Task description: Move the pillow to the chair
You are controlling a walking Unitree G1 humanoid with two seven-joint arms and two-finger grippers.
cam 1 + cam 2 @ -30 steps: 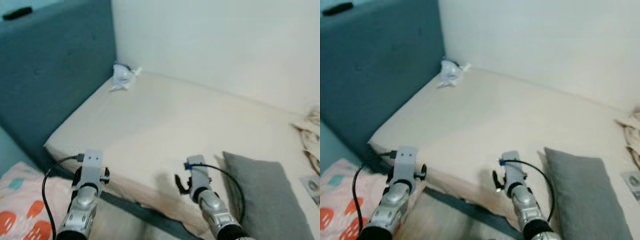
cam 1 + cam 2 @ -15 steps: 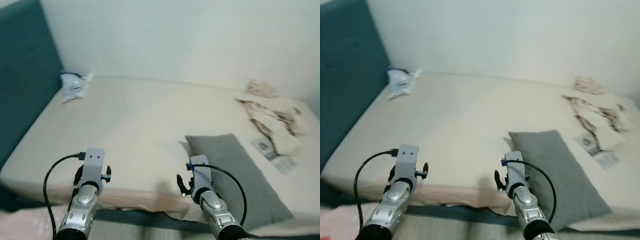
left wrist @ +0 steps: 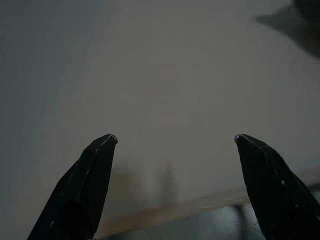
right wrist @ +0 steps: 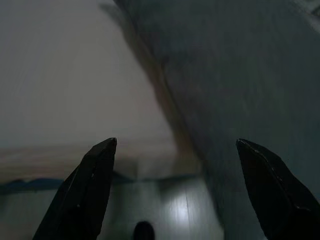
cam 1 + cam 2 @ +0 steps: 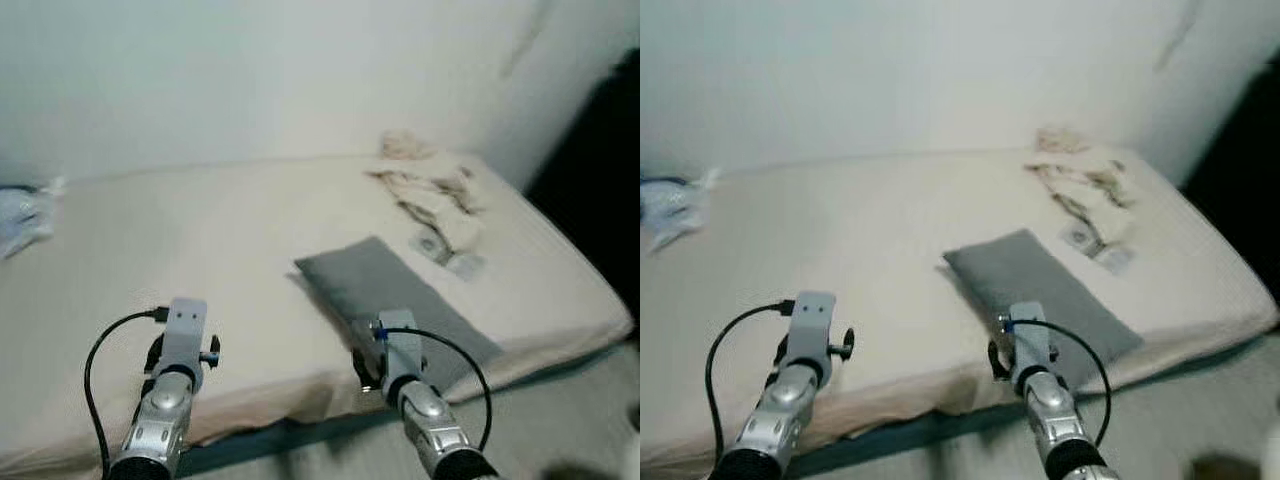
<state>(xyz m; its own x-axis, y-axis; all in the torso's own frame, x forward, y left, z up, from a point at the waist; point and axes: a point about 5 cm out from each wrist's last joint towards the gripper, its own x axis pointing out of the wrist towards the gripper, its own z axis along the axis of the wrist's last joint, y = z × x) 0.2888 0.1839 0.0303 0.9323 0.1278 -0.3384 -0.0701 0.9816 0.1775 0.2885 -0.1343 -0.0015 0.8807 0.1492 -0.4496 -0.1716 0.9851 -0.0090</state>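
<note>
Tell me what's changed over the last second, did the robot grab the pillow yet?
Not yet. The camera and both arms swung right along the bed: the headboard has left the picture and the bed's far end has come in. The gray pillow lies where it did, untouched. The left gripper and right gripper stay open and empty, the right now pointing at the pillow's edge.

Two silver arms rise from the lower edge of the frame. The left arm (image 5: 165, 400) ends in a flat grey block with two small dark dots, and a black cable loops beside it. The right arm (image 5: 410, 390) carries a black cable loop and a small blue mark. In the wrist views the fingers (image 3: 80, 190) are black and pointed.
</note>
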